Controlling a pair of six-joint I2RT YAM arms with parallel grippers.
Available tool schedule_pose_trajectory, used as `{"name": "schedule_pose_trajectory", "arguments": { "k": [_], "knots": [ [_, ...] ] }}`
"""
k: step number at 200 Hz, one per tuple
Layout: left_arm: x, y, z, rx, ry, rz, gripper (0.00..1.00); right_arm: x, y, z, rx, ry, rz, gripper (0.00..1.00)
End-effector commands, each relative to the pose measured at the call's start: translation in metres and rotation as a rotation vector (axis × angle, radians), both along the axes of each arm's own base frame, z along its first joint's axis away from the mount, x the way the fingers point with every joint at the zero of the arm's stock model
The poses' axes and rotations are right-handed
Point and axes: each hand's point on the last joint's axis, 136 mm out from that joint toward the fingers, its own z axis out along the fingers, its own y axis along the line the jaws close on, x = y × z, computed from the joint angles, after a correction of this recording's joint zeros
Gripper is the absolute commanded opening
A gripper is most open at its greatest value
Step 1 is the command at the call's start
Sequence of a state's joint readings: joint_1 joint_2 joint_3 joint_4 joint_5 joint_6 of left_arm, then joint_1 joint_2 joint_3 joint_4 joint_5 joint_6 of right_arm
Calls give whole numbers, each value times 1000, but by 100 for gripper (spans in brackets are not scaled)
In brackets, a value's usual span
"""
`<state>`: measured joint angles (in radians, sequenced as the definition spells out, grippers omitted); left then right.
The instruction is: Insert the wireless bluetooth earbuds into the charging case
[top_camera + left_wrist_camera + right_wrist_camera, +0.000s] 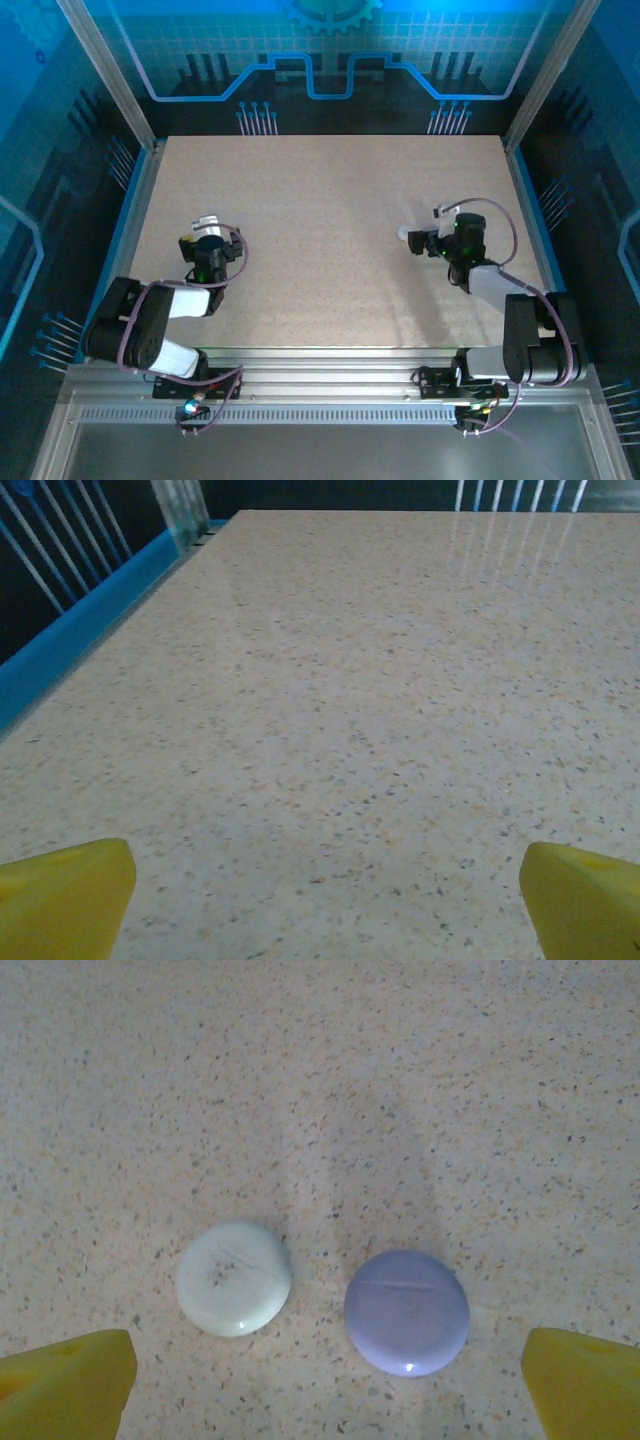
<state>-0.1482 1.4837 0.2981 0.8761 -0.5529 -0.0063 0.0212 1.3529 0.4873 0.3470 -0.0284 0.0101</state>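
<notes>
White charging case (pixel 234 1278) and purple charging case (pixel 406 1311), both round, lie flat.

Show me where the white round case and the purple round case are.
white round case (pixel 234 1278): right wrist view, middle of its top.
purple round case (pixel 406 1311): right wrist view, middle of its top.
</notes>
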Motion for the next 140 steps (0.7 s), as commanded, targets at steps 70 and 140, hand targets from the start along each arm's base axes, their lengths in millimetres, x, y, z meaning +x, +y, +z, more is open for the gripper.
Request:
{"name": "schedule_pose_trajectory", "arguments": {
  "k": [70, 140],
  "knots": [
    [33, -8, 13, -114, -75, -143, 99, 28, 5, 9, -15, -196, 19, 100],
    [31, -5, 14, -138, -83, -145, 99, 29, 5, 10, -19, -199, 16, 100]
  ]
}}
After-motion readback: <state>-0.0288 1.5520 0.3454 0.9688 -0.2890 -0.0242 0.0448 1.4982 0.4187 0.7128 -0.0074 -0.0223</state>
